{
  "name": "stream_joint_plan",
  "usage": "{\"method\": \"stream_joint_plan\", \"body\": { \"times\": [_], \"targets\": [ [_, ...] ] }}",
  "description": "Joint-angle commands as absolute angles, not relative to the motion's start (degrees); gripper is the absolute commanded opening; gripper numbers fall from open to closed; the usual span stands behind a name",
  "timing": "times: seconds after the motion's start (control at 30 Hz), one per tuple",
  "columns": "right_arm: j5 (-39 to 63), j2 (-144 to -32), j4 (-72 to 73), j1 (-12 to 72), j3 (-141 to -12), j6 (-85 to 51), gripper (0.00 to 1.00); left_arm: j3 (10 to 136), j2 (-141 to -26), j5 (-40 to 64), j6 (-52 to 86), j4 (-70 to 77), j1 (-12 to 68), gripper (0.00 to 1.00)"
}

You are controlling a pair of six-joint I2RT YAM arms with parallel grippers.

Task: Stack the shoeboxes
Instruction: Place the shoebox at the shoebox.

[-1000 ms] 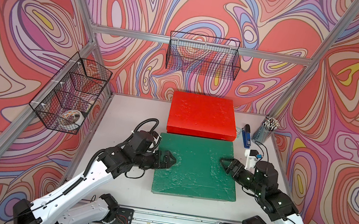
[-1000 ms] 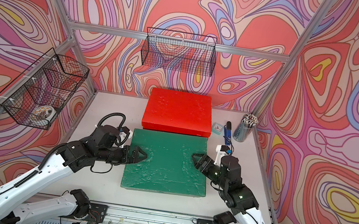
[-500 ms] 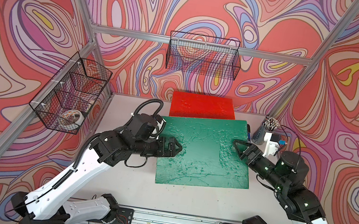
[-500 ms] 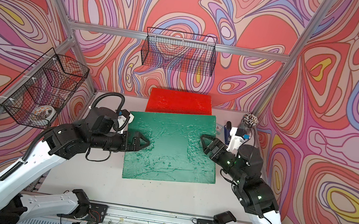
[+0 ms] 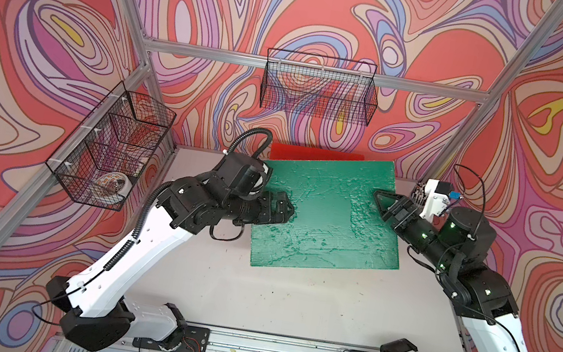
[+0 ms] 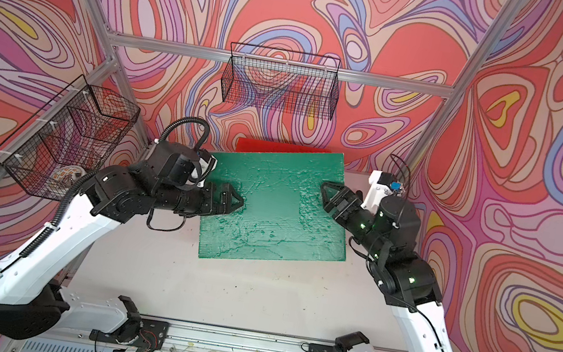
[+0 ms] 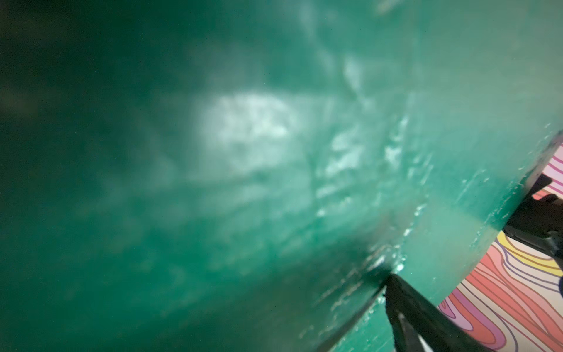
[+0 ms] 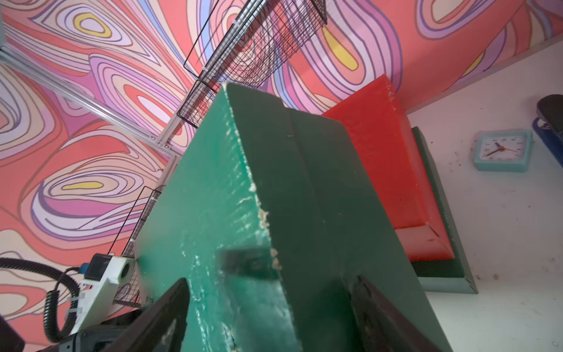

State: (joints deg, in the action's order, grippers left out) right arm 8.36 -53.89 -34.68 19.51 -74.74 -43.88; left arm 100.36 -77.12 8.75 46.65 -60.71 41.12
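A dark green shoebox [image 5: 328, 211] [image 6: 275, 203] hangs tilted above the table, carried between both arms. My left gripper [image 5: 286, 210] [image 6: 236, 200] presses against its left edge, one finger [image 7: 408, 307] lying on the scuffed lid [image 7: 243, 152]. My right gripper [image 5: 381, 200] [image 6: 327, 192] [image 8: 271, 282] is clamped on the right edge [image 8: 259, 198], one finger on the lid and one against the side. The held box's far end overlaps the red shoebox [image 5: 314, 151] [image 8: 390, 170] at the back. The red one rests on a second dark green shoebox [image 8: 438, 268].
A small teal clock [image 8: 501, 151] and a blue-black stapler [image 8: 551, 119] lie on the table right of the stack. A wire basket [image 5: 319, 87] hangs on the back wall. Another wire basket [image 5: 112, 150] on the left wall holds a tape roll [image 5: 114, 183].
Both arms have lifted the green shoebox off the table and carried it back, so it now covers most of the red shoebox.
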Motion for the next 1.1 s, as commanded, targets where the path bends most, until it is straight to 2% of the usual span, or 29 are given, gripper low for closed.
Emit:
{"method": "stream_joint_plan", "body": {
  "times": [0.0, 0.23, 0.57, 1.07],
  "targets": [
    [22.0, -57.5, -30.9, 22.7, -77.3, -46.3, 0.84, 108.6, -82.6, 21.8, 48.8, -47.5, 44.3, 1.0],
    [20.0, -63.2, -32.1, 22.7, -82.7, -45.3, 0.84, 120.2, -90.9, 21.0, 48.6, -47.9, 44.3, 1.0],
    [16.3, -73.9, -37.7, 22.7, -96.2, -42.6, 0.85, 148.7, -109.6, 21.1, 46.4, -56.5, 43.7, 1.0],
    [14.1, -90.1, -45.4, 22.5, -114.7, -39.6, 0.85, 148.2, -114.6, 21.9, 47.0, -49.5, 40.4, 1.0]
  ]
}}
